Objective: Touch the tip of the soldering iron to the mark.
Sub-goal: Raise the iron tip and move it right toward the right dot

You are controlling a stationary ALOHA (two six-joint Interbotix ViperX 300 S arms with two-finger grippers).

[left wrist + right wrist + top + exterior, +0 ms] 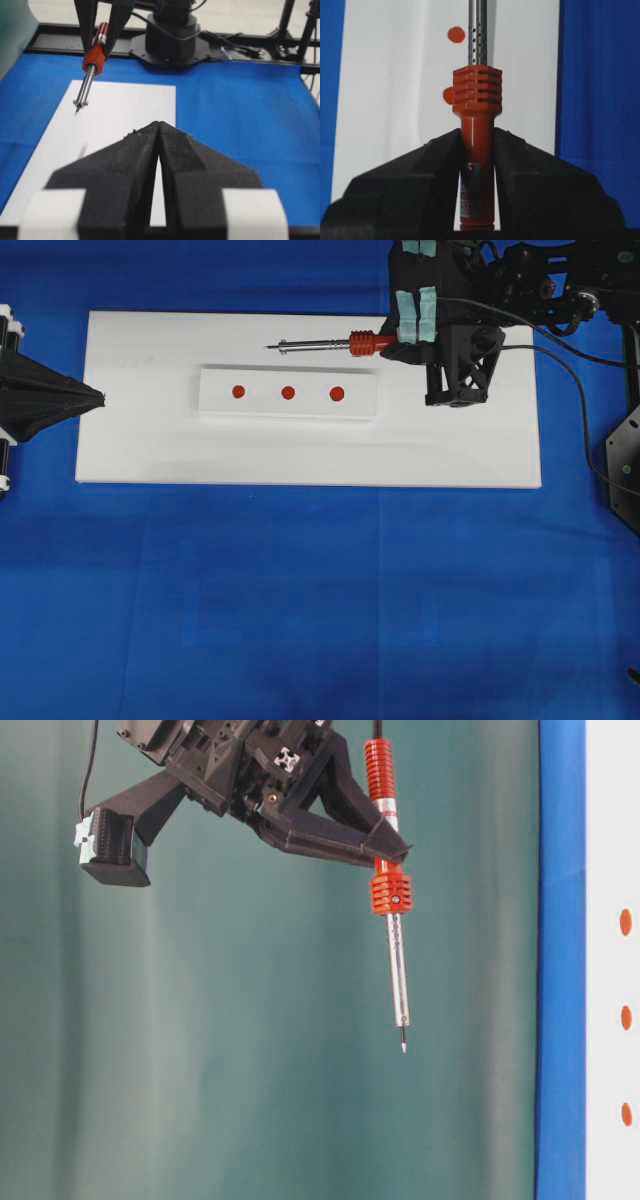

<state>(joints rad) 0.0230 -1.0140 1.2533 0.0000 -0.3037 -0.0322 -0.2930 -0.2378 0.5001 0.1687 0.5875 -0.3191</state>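
Red-orange ribbed soldering iron (340,342), red mark (337,393) on white strip (215,398), blue cloth (300,600)

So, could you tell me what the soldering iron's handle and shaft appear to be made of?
The soldering iron has a handle that looks like moulded plastic: uniform red-orange, ribbed collar, slight sheen. Its shaft looks like polished metal, probably steel: silvery, reflective, with small vent holes. The right gripper is clamped on the handle.
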